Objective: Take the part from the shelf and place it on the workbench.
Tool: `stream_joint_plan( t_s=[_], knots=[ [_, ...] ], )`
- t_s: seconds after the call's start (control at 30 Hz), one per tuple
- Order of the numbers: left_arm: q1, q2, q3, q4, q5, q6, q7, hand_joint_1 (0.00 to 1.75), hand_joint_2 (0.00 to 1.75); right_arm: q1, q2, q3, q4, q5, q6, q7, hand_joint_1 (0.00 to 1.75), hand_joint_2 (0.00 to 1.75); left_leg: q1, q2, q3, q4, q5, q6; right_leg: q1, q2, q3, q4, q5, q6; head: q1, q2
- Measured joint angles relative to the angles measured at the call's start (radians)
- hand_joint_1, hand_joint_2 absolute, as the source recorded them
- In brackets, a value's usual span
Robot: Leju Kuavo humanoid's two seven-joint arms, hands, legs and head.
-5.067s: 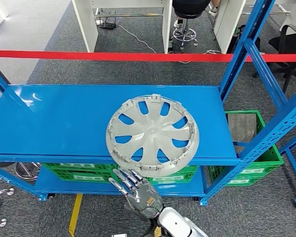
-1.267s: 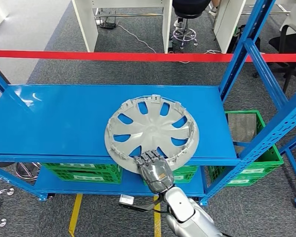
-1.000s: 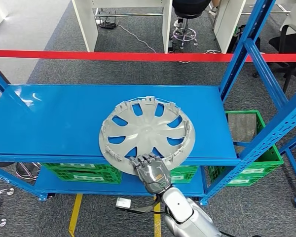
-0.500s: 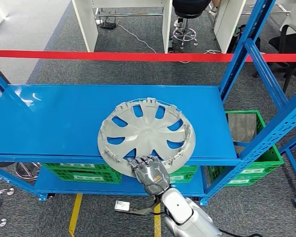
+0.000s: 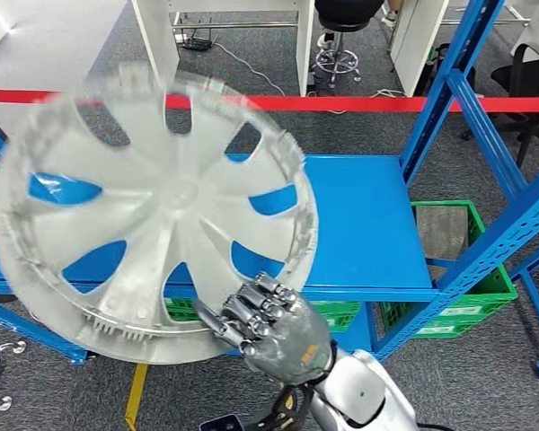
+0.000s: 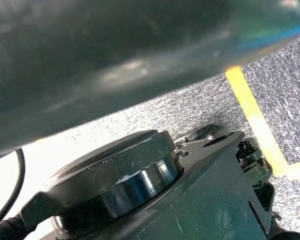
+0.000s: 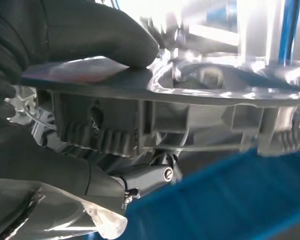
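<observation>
Head view, part: we see the silver wheel cover [image 5: 152,211] lifted clear of the blue shelf [image 5: 362,224] and tilted toward the camera, blurred, spreading from the 9 o'clock edge of the picture past its centre.
Head view, right hand: our right hand [image 5: 270,328] sits at about 5 o'clock of the cover and grips its near rim; the fingers [image 5: 242,310] lie over the rim's edge, pointing toward 10 o'clock, with the silver forearm [image 5: 362,400] trailing off toward 5 o'clock.
Head view, surroundings: at 3 o'clock of the cover the shelf's bare blue deck runs to a blue upright [image 5: 456,67]; a red tape [image 5: 402,103] crosses behind at 12 o'clock; green crates [image 5: 456,301] stand under the shelf at about 4 o'clock, and a yellow floor line [image 5: 136,395] shows at 6 o'clock.
Left wrist view: we look at grey carpet with a yellow line [image 6: 258,125]. We cannot tell how the left hand's fingers stand.
Right wrist view, grip: the thick grey thumb [image 7: 103,32] presses on one face of the cover's rim [image 7: 201,95], and the darker fingers [image 7: 39,160] close on the opposite, ribbed face, so the rim is pinched between them.
Right wrist view, part: the rim's clips and ribs run away from the hand, with the blue shelf surface [image 7: 224,200] beyond it, apart from the rim.
</observation>
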Motion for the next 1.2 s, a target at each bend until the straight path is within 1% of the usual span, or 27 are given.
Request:
stream_joint_plan(
  t_s=[0.17,0.33,0.83,1.2],
  knots=[
    [0.0,0.0,0.003,0.0,-0.002,0.001,0.007,0.0,0.0,0.009,0.02,-0.008,-0.123,0.0,0.001,-0.004,1.75,1.75,0.0,0.001,0.0,0.0,0.001,0.001,0.0,0.001,0.001,0.0,0.001,0.001,0.0,0.0],
    [0.0,0.0,0.004,0.001,-0.003,0.001,0.009,0.0,0.0,0.018,0.028,-0.012,-0.171,0.0,0.001,-0.001,1.75,1.75,-0.001,0.001,0.0,0.001,0.001,0.002,-0.001,0.002,0.001,0.0,0.002,0.003,0.0,0.0],
    [0.0,0.0,0.004,0.001,-0.007,0.002,0.009,0.0,0.0,0.019,0.029,-0.022,-0.196,0.002,0.001,-0.002,1.75,1.75,-0.001,0.001,0.0,0.001,0.001,0.002,-0.001,0.001,0.0,0.0,0.002,0.002,0.0,0.0],
    [0.0,0.0,0.022,0.001,-0.051,-0.005,0.016,0.0,0.0,0.018,0.029,-0.014,-0.195,0.002,0.002,0.014,1.75,1.75,-0.001,0.001,0.0,0.001,0.001,0.002,-0.001,0.001,0.001,0.0,0.002,0.002,0.0,0.0]
  ],
)
